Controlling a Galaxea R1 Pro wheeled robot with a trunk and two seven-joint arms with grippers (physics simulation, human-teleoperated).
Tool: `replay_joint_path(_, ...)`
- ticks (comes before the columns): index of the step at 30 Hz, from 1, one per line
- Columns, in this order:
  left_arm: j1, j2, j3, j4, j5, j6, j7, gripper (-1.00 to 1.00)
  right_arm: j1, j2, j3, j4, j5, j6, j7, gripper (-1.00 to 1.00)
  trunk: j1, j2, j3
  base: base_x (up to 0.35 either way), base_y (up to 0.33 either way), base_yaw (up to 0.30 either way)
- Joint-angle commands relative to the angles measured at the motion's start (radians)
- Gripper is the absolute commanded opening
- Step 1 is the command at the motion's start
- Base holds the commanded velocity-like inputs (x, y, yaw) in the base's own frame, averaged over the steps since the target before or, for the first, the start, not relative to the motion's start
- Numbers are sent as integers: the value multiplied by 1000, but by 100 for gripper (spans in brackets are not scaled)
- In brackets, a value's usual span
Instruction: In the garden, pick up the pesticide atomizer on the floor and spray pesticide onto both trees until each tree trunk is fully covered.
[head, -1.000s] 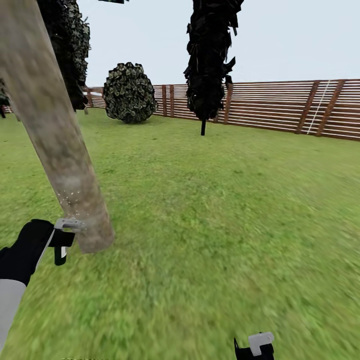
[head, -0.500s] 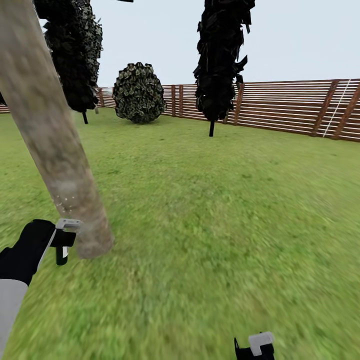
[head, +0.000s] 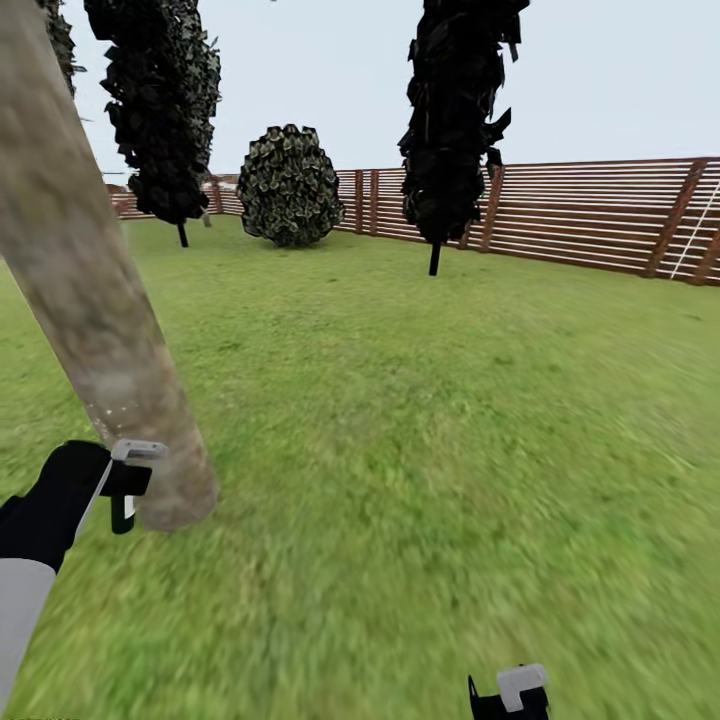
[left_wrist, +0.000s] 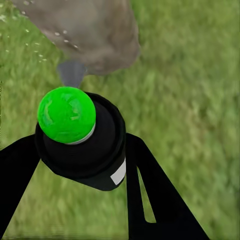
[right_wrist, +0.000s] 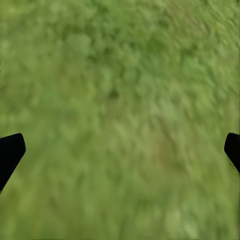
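At the far left of the head view, the left arm (head: 40, 520) is seen reaching forward and a little to the right, in a black sleeve with a grey part nearer the body. The left gripper (head: 125, 478) is held low, just beside the foot of the tree trunk (head: 90, 300). In the left wrist view, the pesticide atomizer (left_wrist: 82, 142) is squeezed between the two black fingers (left_wrist: 155, 200), which are shut on its dark body. The bottle's long axis runs along the fingers, away from the wrist. Its top, which looks bright green here, is pointed at the bottom of the trunk (left_wrist: 95, 30). A white label patch is seen on the bottle's side. Small white dots of pesticide (left_wrist: 35, 42) are seen on the bark and over the grass just beside it. A few white dots (head: 110, 410) are also seen low on the trunk in the head view.

The trunk is thick, pale and grey-brown. It is seen leaning, with its foot on the grass lawn (head: 420, 450) and its upper part running off the top left corner.

Farther back, a dark tree (head: 160, 100), a round bush (head: 290, 185) and another dark tree (head: 460, 110) are seen in front of a brown wooden fence (head: 590, 215).

At the bottom edge, right of the middle, the right gripper (head: 510, 692) is seen hanging low over the grass. In the right wrist view, its black fingers (right_wrist: 10, 152) are spread wide apart, with nothing held and blurry grass between them.
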Motion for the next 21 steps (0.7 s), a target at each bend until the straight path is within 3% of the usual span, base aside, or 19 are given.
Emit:
replay_joint_path(1, -1, 0, 1, 4, -11, 3, -10, -100, -1, 0, -4, 2, 11, -2, -7, 100, 0, 0, -1, 233, -187, 274)
replay_joint_path(8, -1, 0, 1, 30, -13, 3, -10, -100, -1, 0, -4, 2, 11, -3, -7, 100, 0, 0, -1, 224, -198, 277)
replay_joint_path(14, -1, -2, -1, 134, -11, -7, -10, -100, -1, -1, -4, 2, 11, -2, -7, 100, 0, 0, -1, 178, -226, 275)
replay_joint_path(21, -1, -12, 1, 131, -13, -8, -9, -100, -1, -1, -4, 2, 11, -2, -7, 100, 0, 0, -1, 212, -213, 53)
